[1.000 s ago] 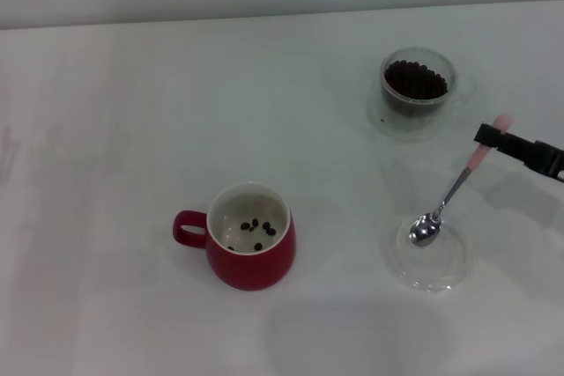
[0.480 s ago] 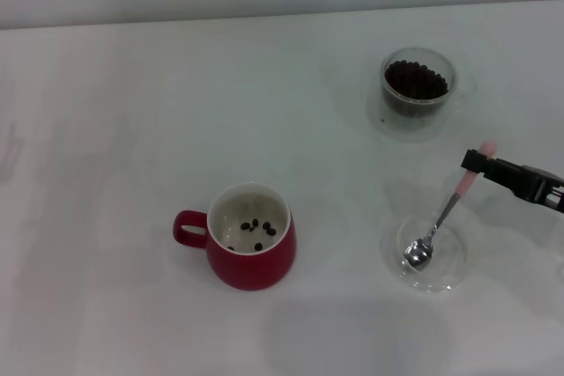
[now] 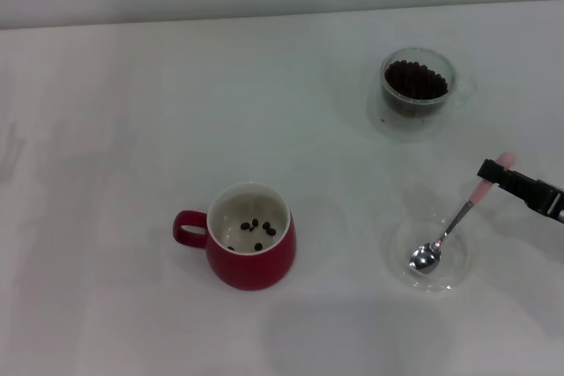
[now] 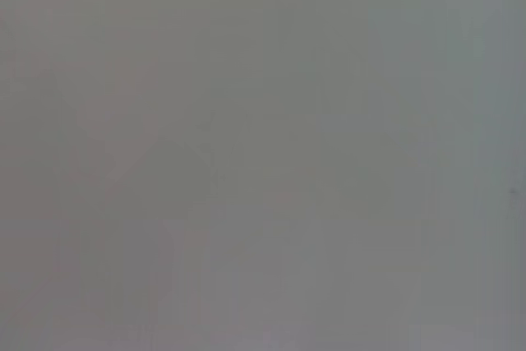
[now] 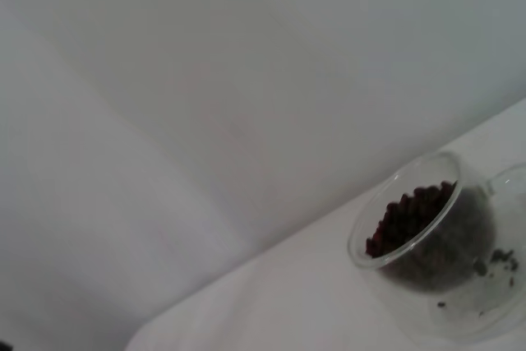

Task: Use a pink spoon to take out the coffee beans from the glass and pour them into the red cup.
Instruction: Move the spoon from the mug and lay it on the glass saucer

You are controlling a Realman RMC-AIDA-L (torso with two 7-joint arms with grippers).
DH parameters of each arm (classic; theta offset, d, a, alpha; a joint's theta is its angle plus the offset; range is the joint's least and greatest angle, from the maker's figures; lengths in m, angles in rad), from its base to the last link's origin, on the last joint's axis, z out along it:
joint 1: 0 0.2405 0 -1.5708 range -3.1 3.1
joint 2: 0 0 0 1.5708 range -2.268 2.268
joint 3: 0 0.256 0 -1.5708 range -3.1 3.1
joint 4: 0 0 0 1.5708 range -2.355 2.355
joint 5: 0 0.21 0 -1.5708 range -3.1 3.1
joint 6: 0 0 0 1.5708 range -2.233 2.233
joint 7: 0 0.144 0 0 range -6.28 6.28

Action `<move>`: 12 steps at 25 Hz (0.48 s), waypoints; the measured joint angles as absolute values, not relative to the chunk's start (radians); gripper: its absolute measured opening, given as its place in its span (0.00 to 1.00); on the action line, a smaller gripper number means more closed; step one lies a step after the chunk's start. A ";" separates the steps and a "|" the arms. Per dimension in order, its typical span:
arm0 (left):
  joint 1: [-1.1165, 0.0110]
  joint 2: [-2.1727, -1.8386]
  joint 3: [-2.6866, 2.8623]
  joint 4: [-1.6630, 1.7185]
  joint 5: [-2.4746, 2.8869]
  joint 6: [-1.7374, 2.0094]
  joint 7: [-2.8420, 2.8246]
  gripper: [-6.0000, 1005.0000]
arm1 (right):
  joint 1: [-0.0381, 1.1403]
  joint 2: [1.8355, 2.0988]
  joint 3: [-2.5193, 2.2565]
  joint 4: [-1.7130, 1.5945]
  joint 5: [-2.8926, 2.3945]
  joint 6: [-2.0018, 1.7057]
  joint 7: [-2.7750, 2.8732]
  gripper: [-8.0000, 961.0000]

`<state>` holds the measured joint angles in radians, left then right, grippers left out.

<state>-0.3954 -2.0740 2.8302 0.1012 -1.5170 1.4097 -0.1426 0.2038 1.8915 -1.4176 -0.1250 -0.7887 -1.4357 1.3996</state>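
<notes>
Right gripper (image 3: 495, 173) pinching pale pink handle of shiny metal-bowled pink spoon (image 3: 449, 232); bowl rests in flat clear glass dish (image 3: 401, 263), lower than a second ago. Round clear glass (image 3: 418, 85) holds dark oval coffee beans (image 3: 415, 78). Glossy dark red cup (image 3: 250, 247) holds few beans.

Head view: looks forward and down over white table (image 3: 123, 112), wide and far. Right wrist view: low, close, faces glass (image 5: 427, 244) against wall; shares glass (image 3: 418, 83) with head view. Left wrist view: blank grey, nothing shared.
</notes>
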 joint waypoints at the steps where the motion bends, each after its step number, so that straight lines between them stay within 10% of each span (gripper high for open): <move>1: -0.396 -2.074 2.830 0.101 -1.517 1.410 -0.143 0.89 | 0.199 1.897 -1.408 -0.126 -0.789 -1.436 1.395 0.19; 12: -0.402 -2.074 2.830 0.101 -1.517 1.410 -0.143 0.89 | 0.158 1.941 -1.362 -0.124 -0.788 -1.441 1.392 0.19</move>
